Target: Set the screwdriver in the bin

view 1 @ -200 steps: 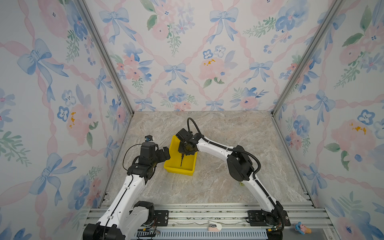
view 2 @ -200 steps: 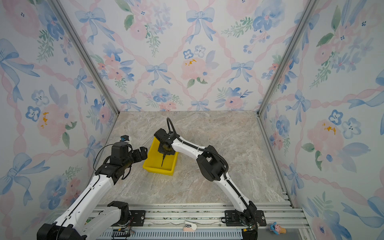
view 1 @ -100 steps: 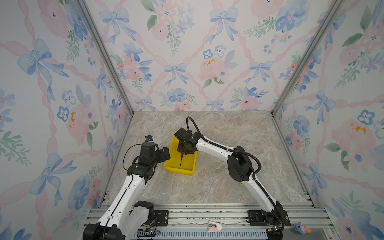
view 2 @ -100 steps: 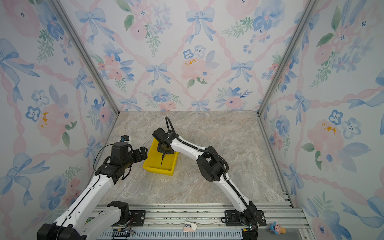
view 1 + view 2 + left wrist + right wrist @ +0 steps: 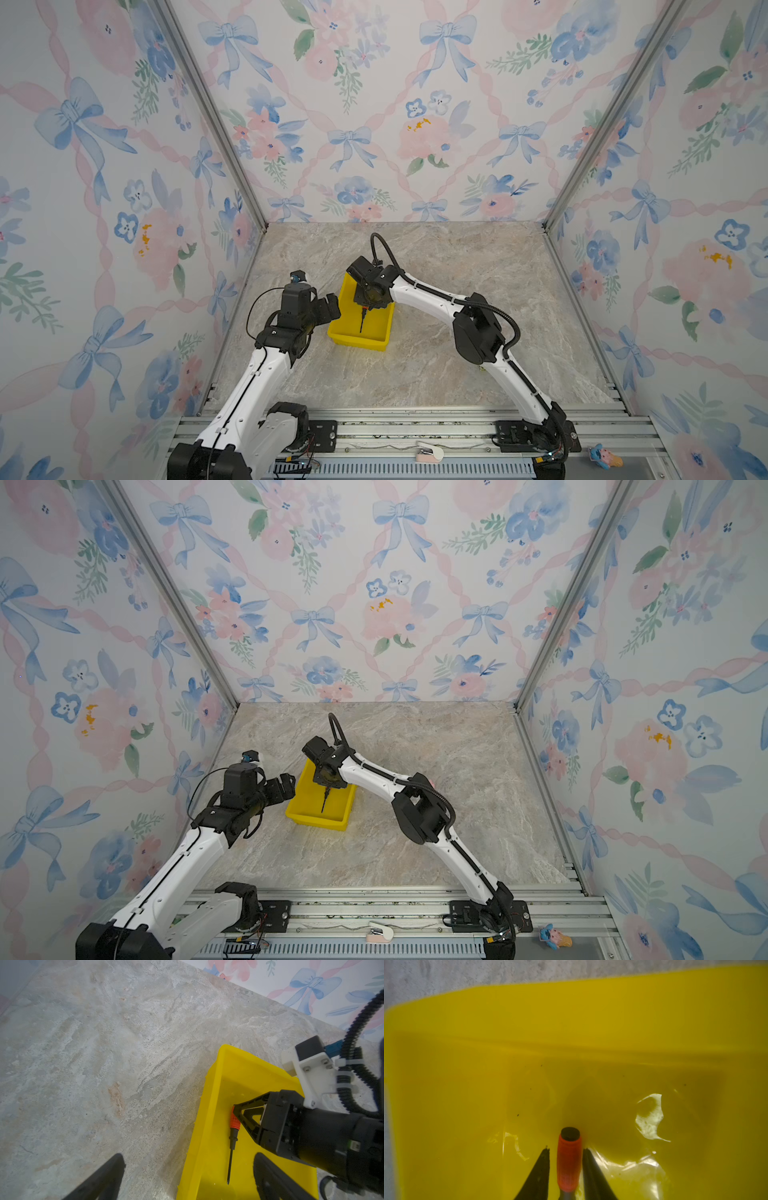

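Note:
The yellow bin (image 5: 376,338) (image 5: 316,820) sits left of the table's middle. Inside it is the screwdriver (image 5: 361,322) (image 5: 323,803) (image 5: 234,1123), its thin shaft pointing toward the bin's front wall. My right gripper (image 5: 365,306) (image 5: 326,786) reaches down into the bin. In the right wrist view its gripper (image 5: 566,1149) stands slightly open, the orange handle (image 5: 568,1164) between the fingers with a narrow gap on each side. My left gripper (image 5: 329,306) (image 5: 187,1178) is open and holds nothing. It sits at the bin's left wall (image 5: 209,1105), one finger over the table and one over the bin.
Flowered walls with metal corner posts close in the marble table (image 5: 457,374) on three sides. A metal rail (image 5: 415,428) runs along the front edge with a small pink-white thing (image 5: 428,452) on it. A small toy (image 5: 604,456) lies at the front right.
My right gripper's fingers have parted a little from the screwdriver's handle, and that wrist has shifted slightly over the bin. The left arm has not moved.

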Available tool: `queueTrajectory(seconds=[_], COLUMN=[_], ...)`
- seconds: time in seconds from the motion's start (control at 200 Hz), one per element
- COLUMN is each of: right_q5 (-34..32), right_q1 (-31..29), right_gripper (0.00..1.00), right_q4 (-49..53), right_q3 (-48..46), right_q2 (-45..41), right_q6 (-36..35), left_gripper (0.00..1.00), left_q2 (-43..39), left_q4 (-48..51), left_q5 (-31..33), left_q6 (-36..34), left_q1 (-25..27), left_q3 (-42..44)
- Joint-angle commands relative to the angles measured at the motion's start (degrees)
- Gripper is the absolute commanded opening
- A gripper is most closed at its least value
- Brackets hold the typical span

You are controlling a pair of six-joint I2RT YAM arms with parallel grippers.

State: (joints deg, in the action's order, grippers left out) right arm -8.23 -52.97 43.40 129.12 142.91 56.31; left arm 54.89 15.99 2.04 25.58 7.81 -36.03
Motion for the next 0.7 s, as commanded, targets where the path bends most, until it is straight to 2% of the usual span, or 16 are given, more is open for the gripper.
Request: queueTrajectory(seconds=[0.0,0.46,0.695], right_q5=[-2.5,-9.0,-13.1], right_q1=[-0.9,-1.3,-1.2], right_gripper=[0.31,0.35,0.39], right_q4=[2.9,7.9,7.2], right_q3=[3.8,4.4,-5.9], right_q2=[0.6,-9.0,-18.8], right_q6=[-1.5,-10.2,-17.9], left_gripper=[0.98,0.97,0.97], left_q2=[0.5,0.9,0.9], left_q4=[-1.4,-2.5,-2.4], left_q5=[-0.9,-1.5,-1.7], left_q6=[-0.6,-0.6,-0.6], left_q1=[-0.4,-0.4,-0.4], left_q3=[-1.8,-1.4,-1.5])
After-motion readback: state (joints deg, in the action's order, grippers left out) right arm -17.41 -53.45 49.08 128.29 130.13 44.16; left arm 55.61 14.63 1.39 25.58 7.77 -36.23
